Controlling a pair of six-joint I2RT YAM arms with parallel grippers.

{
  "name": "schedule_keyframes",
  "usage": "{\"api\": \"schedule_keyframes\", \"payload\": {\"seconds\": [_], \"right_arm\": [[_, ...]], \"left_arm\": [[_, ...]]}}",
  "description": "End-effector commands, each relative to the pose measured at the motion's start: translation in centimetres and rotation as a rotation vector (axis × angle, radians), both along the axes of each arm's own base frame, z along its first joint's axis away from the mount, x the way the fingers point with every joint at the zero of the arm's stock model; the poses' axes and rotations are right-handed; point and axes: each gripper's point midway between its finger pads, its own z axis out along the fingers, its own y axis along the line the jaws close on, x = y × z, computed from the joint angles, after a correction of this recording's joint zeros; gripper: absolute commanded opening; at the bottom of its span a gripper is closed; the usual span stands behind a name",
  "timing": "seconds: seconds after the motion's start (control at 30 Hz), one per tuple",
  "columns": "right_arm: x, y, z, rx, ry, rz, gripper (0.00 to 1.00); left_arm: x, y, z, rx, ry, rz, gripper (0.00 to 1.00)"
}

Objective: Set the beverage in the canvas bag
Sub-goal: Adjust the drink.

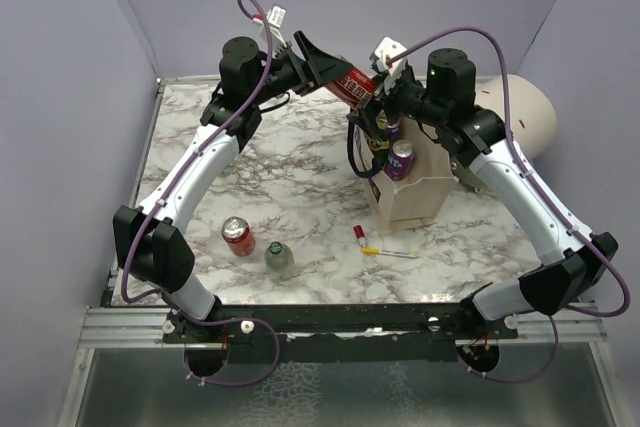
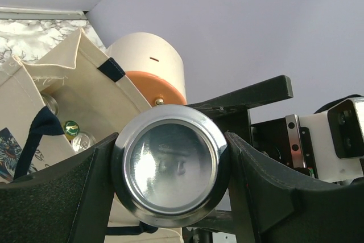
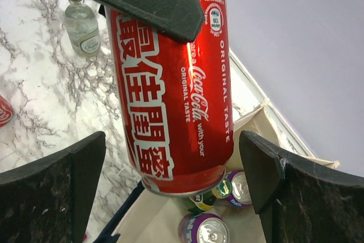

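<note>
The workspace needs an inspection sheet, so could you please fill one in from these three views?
Surface: marble-patterned table, no spills seen.
Job's things: cola can held tilted above the open, upright bag, not yet inside. Purple cans already lie in the bag.
Clutter: red can, glass bottle and pen on the table; cream container on its side behind the bag.
Grippers: left gripper shut on the cola can; right gripper open, its fingers either side of the can, apart from it.
Cables: purple cables loop above both arms.
Surroundings: plain walls.
</note>
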Motion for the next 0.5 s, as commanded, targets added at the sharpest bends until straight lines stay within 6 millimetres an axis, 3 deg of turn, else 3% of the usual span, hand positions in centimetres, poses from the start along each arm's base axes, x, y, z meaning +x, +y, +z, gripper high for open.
{"api": "schedule_keyframes", "payload": {"seconds": [0.0,0.13,0.33,0.47], "right_arm": [[1.33,0.33,0.88,0.009,-0.06,-0.016,1.0],[1.96,0.48,1.01,0.01,-0.067,-0.026,0.96],[2.28,0.17,1.21,0.002,-0.08,-0.047,0.77],[2.23,0.2,1.64,0.018,-0.087,-0.049,0.74]], "left_arm": [[-2.51,1.25,7.35,-0.108,-0.171,-0.002,0.0],[-2.5,1.21,7.36,-0.108,-0.172,-0.005,0.0],[-2.43,1.26,7.35,-0.107,-0.17,-0.005,0.0],[-2.27,1.29,7.17,-0.108,-0.163,-0.003,0.0]]}}
